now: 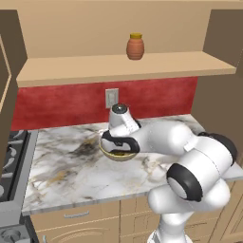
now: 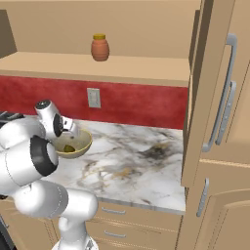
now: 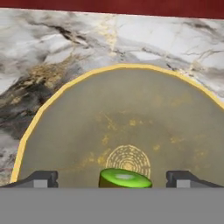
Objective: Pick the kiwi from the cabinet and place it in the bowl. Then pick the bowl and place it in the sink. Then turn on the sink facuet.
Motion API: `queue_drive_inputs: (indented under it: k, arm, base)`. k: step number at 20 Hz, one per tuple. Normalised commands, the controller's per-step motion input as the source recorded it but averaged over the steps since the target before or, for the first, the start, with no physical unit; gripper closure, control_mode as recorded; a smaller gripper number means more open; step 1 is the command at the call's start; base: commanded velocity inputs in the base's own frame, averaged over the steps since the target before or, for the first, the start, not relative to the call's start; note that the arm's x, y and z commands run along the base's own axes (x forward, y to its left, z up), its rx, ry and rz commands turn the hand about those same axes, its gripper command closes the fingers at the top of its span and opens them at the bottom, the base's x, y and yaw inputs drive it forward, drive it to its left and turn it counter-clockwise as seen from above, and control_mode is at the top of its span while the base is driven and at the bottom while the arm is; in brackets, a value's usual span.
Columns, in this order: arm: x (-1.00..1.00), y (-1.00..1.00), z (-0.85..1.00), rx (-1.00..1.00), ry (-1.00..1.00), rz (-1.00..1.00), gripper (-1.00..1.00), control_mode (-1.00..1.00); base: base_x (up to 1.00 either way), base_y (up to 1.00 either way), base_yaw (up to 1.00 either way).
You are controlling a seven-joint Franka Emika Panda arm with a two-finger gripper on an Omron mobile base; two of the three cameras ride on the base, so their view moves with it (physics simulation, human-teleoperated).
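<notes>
The yellow-olive bowl (image 3: 122, 109) stands on the marbled counter (image 1: 66, 166) below the cabinet's shelf board (image 1: 123, 66). The green kiwi (image 3: 125, 178) lies on the bowl's bottom, also seen as a small olive lump (image 2: 69, 147) from the right base view. My gripper (image 3: 113, 179) hangs over the bowl (image 1: 116, 155), pointing down into it. It is open: the fingertips (image 3: 41, 179) stand wide apart on either side of the kiwi without touching it.
An orange-brown jar with a yellow lid (image 1: 135, 46) stands on the shelf. A stove (image 1: 12, 156) borders the counter on the left. A tall cabinet door with metal handles (image 2: 215, 97) stands close on the right. A wall outlet (image 1: 112, 97) sits on the red backsplash.
</notes>
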Motion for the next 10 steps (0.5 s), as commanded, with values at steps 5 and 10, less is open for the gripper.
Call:
queue_drive_inputs:
  k: [5,10]
  arm:
    - [0.0,0.93,-0.04,-0.16,0.05,0.22,-1.0,-1.0]
    - [0.0,0.5,-0.12,-0.08,0.14,0.19,-1.0,-1.0]
  base:
    - [0.0,0.0,0.0]
    - [0.0,0.0,0.0]
